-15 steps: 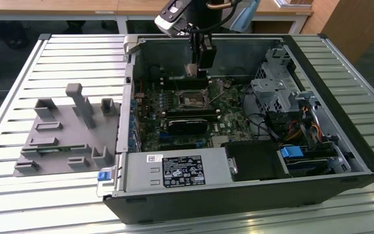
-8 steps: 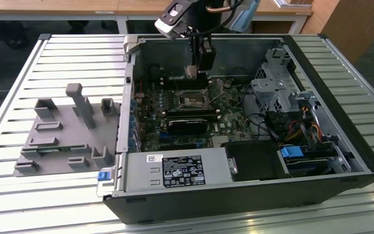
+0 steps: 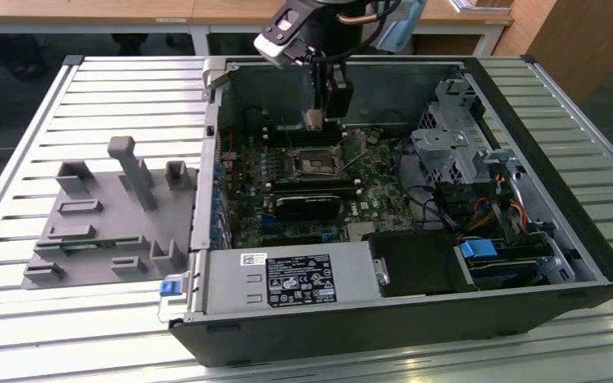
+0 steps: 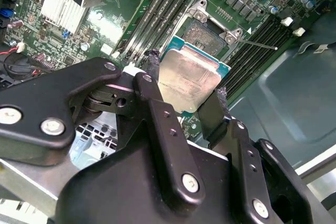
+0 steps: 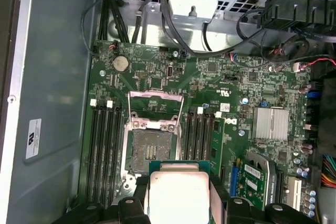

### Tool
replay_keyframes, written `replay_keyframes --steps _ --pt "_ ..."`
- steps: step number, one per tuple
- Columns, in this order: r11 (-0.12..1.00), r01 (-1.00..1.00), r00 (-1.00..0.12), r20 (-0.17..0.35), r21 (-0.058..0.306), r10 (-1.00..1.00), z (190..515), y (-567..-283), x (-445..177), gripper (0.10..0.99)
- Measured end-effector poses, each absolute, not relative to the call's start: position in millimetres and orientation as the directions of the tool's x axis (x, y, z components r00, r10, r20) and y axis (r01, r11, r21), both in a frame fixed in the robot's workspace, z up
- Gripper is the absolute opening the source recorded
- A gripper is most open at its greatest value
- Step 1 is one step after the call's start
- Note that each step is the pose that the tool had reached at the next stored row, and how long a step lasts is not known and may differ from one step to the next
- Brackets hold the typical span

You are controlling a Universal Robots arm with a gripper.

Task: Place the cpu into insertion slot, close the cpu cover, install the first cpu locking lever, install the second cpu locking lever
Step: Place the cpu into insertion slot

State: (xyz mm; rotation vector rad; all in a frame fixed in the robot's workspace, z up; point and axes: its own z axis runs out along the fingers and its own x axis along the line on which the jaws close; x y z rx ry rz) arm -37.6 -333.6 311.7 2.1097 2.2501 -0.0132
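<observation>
Slatted metal table (image 3: 29, 319) carries an open black case (image 3: 392, 335) lying on its side, and that is where I am working. In both wrist views the cpu (image 4: 189, 80) (image 5: 178, 198) sits between the black fingers (image 4: 152, 77), silver top towards the cameras; the gripper (image 4: 186, 80) (image 5: 178, 192) is clenched on it by two opposite edges. It hangs over the board, close to the socket (image 5: 149, 150) (image 4: 205, 32) but apart from it, and the socket's contact field lies bare. The cover (image 5: 156, 95) is swung up off the socket at the edge away from the cpu. A thin lever (image 4: 257, 44) sticks out beside the socket in the second wrist view. Long black memory slots (image 5: 105, 145) run along both flanks of the socket. Further out on the green board I see a coin cell (image 5: 121, 63) and a finned heatsink (image 5: 270, 123). From the exterior view, the gripper (image 3: 322, 120) hangs inside the case above the socket (image 3: 315, 159), a power supply (image 3: 285, 279) fills the case's near edge, and a grey fixture (image 3: 104, 215) rests on the table at the exterior view's left.
</observation>
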Motion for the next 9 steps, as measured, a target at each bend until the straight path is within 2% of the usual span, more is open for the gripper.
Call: replay_keyframes --steps 9 --pt "0.063 0.997 -0.062 -0.048 0.034 0.997 304.5 -333.6 -37.6 0.541"
